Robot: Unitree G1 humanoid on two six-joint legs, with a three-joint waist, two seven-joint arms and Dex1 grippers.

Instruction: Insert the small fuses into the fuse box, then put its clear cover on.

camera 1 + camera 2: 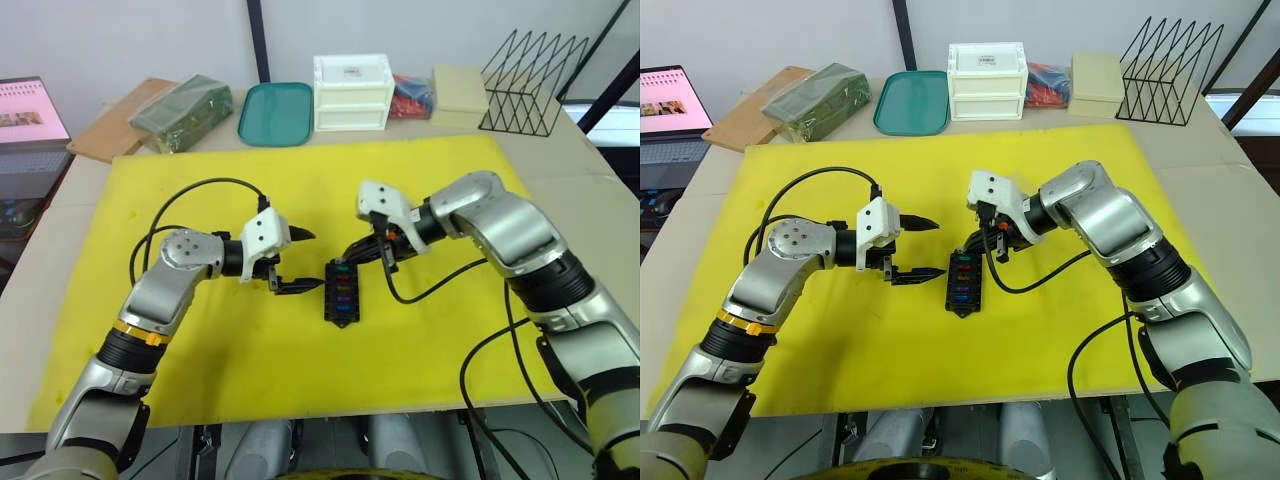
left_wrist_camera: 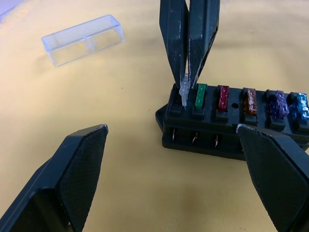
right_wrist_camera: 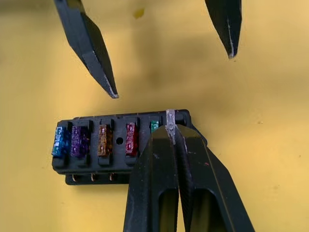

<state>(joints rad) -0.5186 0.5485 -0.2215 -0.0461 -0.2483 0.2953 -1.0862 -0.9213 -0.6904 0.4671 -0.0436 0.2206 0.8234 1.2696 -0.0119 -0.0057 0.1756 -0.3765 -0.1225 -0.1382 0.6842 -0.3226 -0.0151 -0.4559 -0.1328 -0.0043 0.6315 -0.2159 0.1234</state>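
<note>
Fuse box [image 1: 341, 292]: black block near the middle of the yellow mat [image 1: 300, 380], long axis running from the mat's far edge toward its near edge. Five fuses seated in its row of slots: green [image 2: 201, 94], red [image 2: 223, 97], amber [image 2: 250, 100], purple [image 2: 278, 102], blue [image 2: 301, 104].

Clear fuse [image 2: 184, 90]: sixth piece, at the end slot beside the green one, at the box's far end. Its blades are not in the slot; it is still held just above the box.

Right gripper [image 1: 361, 251]: fingers pinched together on the clear fuse, tips directly above the far end of the box.

Left gripper [image 1: 304, 262]: fingers spread wide apart, holding nothing. It hovers just beside the box on the robot's left, tips pointing at the box's side and not touching it.

Clear cover [image 2: 83, 39]: empty transparent lid lying on the mat, well apart from the box and from both grippers.

Beyond the mat's far edge: green tray [image 1: 276, 113], white drawer box [image 1: 352, 92], black wire rack [image 1: 533, 68].
</note>
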